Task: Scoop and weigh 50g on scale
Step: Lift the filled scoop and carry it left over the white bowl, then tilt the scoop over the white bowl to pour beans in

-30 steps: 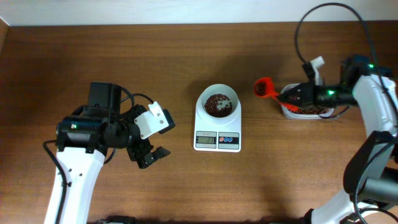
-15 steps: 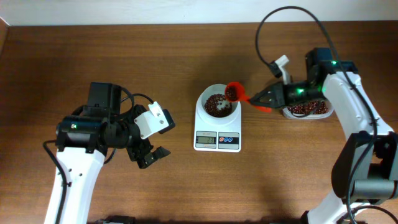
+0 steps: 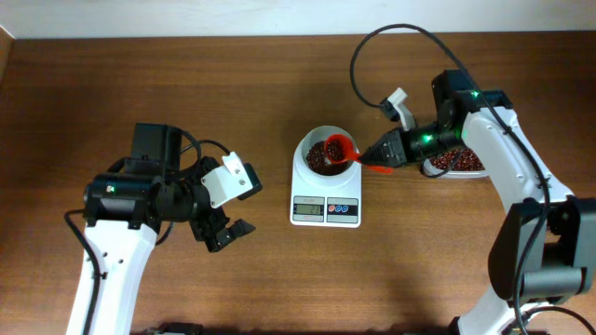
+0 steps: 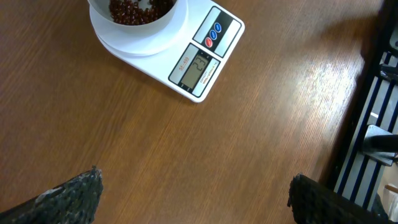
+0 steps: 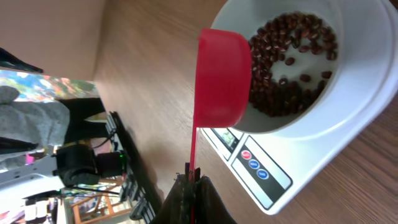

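Left gripper (image 3: 231, 235): jaws wide apart, nothing held; parked near-left of the scale (image 3: 325, 210), clear of the pour.
Scale: mid-table, display facing the near edge (reading about 23).
Bowl (image 3: 325, 130): on the scale's platform, holding dark beans (image 3: 318, 160).
Scoop (image 3: 341, 148): red, over the bowl's right rim, its load still in it.
Right gripper (image 3: 380, 156): clamped on the scoop handle, right of the scale.
Tub (image 3: 458, 166): beyond, right of the scale; bean supply.

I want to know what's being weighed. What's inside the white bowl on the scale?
Dark brown beans lie in the bowl. The red scoop over its rim hides part of the inside.
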